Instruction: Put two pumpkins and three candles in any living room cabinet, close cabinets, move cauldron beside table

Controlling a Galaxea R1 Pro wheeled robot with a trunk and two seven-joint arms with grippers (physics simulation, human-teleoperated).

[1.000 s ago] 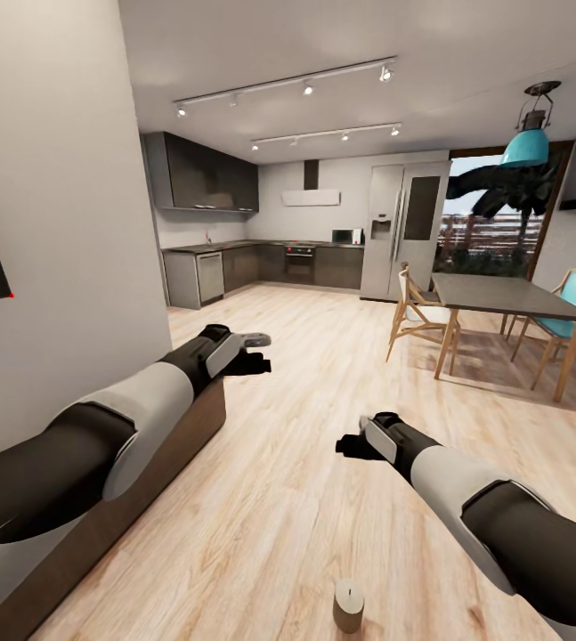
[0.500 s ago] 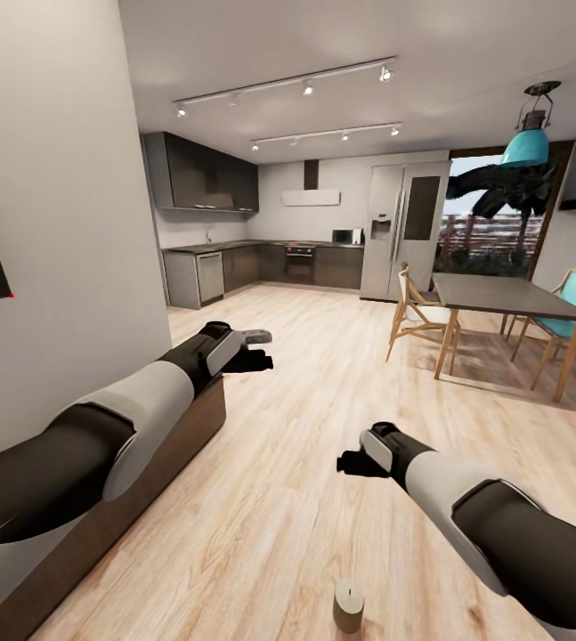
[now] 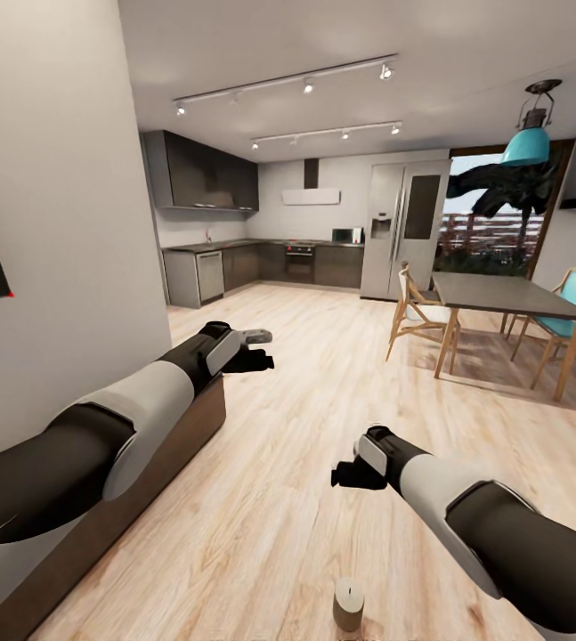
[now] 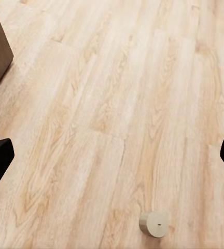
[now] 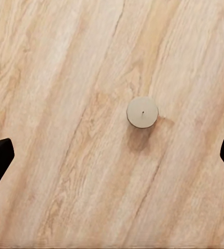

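1. One candle (image 3: pixel 348 604) stands upright on the wood floor (image 3: pixel 323 427), tan, tiny wick; no readable writing on it.
2. Right gripper (image 3: pixel 345 474) hangs above the candle, fingers spread wide, empty; candle (image 5: pixel 142 112) sits between them, well below.
3. Left gripper (image 3: pixel 256 356) wide apart, empty, near the end of the dark-brown cabinet (image 3: pixel 145 472).
4. Candle (image 4: pixel 154 224) is well apart from the cabinet.
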